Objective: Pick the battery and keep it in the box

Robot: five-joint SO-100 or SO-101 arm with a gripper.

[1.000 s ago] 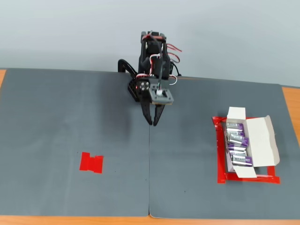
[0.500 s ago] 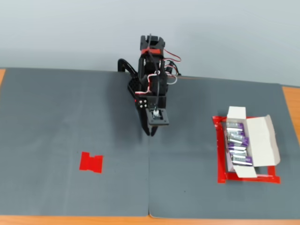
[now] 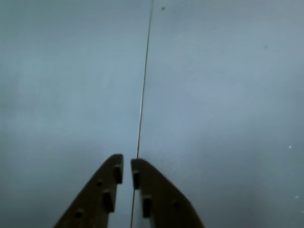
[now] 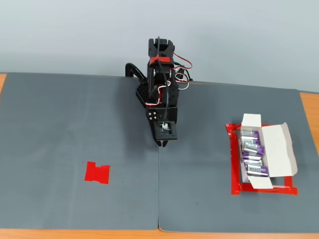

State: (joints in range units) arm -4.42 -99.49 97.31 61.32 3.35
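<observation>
Claw (image 3: pixel 127 167) nearly closed in the wrist view: two dark, tapering fingers (image 3: pixel 97 197) with small raised studs along their inner faces, tips almost meeting, only a thin slit between them, nothing held. Poised directly over the fine straight seam (image 3: pixel 142 90) that splits the matte grey mat (image 3: pixel 223 95) into two sheets; faint woven grain and a few pale specks on the surface right of the seam.

Seen in the fixed view, same claw (image 4: pixel 162 143) pointing down at the top of the seam (image 4: pixel 159 184), beneath a black arm (image 4: pixel 160 84) trimmed with red and white wires. Well to the right of the seam, white cardboard box (image 4: pixel 277 149) lying open inside a red tape rectangle (image 4: pixel 233 164), wide flap folded out to the right, small tab at the far end. Inside the box, stubby purple batteries (image 4: pixel 251 147) in a row, silver-capped, white-banded, lying crosswise. Left of the seam, flat notched patch of red tape (image 4: pixel 97 172). Orange wood table (image 4: pixel 310 107) edging the mat.
</observation>
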